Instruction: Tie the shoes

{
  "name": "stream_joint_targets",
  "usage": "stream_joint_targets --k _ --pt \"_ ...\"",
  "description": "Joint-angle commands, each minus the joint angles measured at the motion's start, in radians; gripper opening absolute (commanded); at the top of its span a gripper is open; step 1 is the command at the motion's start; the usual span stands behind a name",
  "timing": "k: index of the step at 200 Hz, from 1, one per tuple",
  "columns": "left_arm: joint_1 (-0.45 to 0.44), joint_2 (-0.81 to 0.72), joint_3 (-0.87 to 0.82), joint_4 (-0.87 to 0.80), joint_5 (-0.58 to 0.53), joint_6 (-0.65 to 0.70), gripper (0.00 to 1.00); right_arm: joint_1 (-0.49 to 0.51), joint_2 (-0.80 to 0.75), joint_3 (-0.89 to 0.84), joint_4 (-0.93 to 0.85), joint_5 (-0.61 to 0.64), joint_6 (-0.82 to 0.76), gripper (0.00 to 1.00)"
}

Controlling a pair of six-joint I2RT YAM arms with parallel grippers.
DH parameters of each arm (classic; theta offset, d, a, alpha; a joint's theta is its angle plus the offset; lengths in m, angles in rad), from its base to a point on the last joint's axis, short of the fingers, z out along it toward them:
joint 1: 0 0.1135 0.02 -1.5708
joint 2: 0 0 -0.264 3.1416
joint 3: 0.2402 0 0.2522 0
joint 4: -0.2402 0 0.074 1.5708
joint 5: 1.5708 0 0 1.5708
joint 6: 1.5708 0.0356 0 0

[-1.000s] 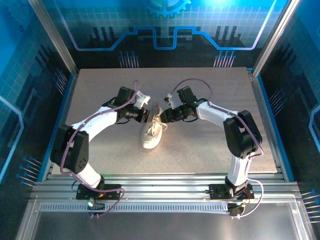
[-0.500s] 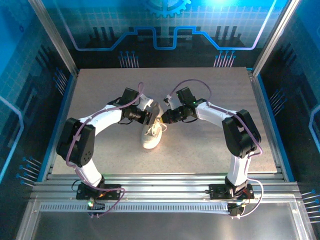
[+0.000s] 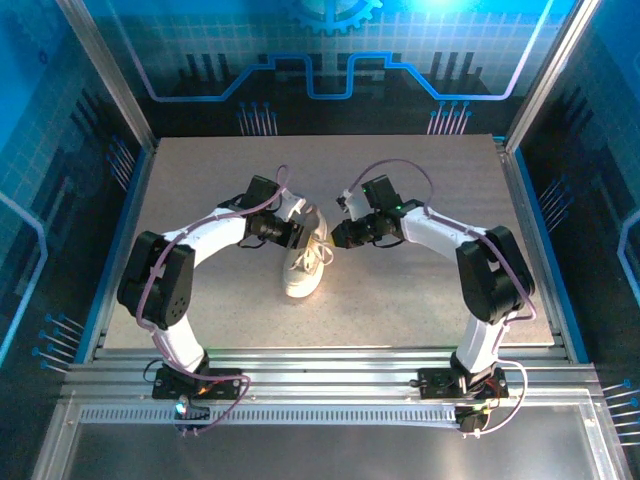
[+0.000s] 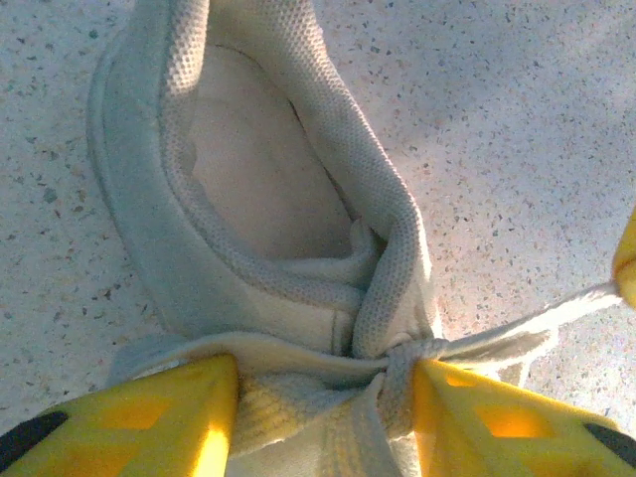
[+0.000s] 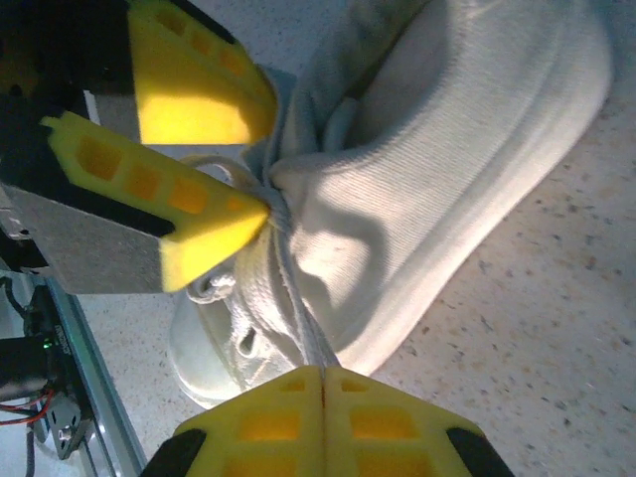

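Note:
The white canvas shoe (image 3: 303, 264) lies mid-table, toe toward me. My left gripper (image 3: 295, 236) sits at its laced top. In the left wrist view the yellow fingers (image 4: 149, 417) press from both sides on the tongue and lace knot (image 4: 402, 358), so the left gripper (image 4: 323, 397) grips the shoe (image 4: 258, 199). My right gripper (image 3: 338, 238) is just right of the shoe. Close up, the right gripper (image 5: 324, 376) is shut on a pale flat lace (image 5: 298, 318) that runs taut to the knot beside the left fingers (image 5: 189, 209) on the shoe (image 5: 447, 149).
The speckled grey table (image 3: 430, 290) has open room on all sides of the shoe. Metal frame posts (image 3: 110, 80) stand at the back corners. A slotted rail (image 3: 330, 365) runs along the near edge by the arm bases.
The right gripper has shut on the lace and drawn back slightly to the right, pulling it taut. The left arm's elbow swung in while its fingers narrowed on the shoe's top.

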Motion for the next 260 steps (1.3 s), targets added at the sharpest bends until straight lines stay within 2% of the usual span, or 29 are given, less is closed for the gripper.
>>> stream_joint_targets --k 1,40,72,90,101,112,146,200,260 --pt "0.013 0.015 0.022 -0.037 -0.047 -0.011 0.49 -0.029 -0.049 -0.028 -0.038 0.017 -0.024 0.00" --pt "0.013 0.016 0.022 -0.038 -0.039 -0.011 0.50 -0.051 -0.066 -0.048 -0.067 0.033 -0.040 0.00" --pt "0.015 -0.026 0.019 -0.040 0.016 -0.016 0.57 -0.051 -0.066 -0.031 -0.113 0.075 -0.050 0.00" --pt "0.044 -0.060 0.034 -0.057 0.092 -0.040 0.62 -0.042 -0.073 0.004 -0.162 0.134 -0.066 0.25" --pt "0.073 -0.084 0.034 -0.053 0.151 -0.061 0.67 -0.032 -0.083 0.033 -0.192 0.164 -0.086 0.33" --pt "0.099 -0.110 0.026 -0.043 0.193 -0.077 0.69 -0.018 -0.087 0.072 -0.223 0.196 -0.106 0.35" --pt "0.157 -0.169 -0.018 -0.040 0.231 -0.062 0.68 0.046 -0.053 0.193 -0.269 0.268 -0.143 0.36" --pt "0.159 -0.150 -0.069 0.018 0.227 -0.092 0.64 0.154 0.129 0.364 -0.246 0.206 -0.144 0.36" --pt "0.160 -0.060 -0.035 0.070 0.189 -0.182 0.59 0.177 0.211 0.406 -0.226 0.228 -0.139 0.33"
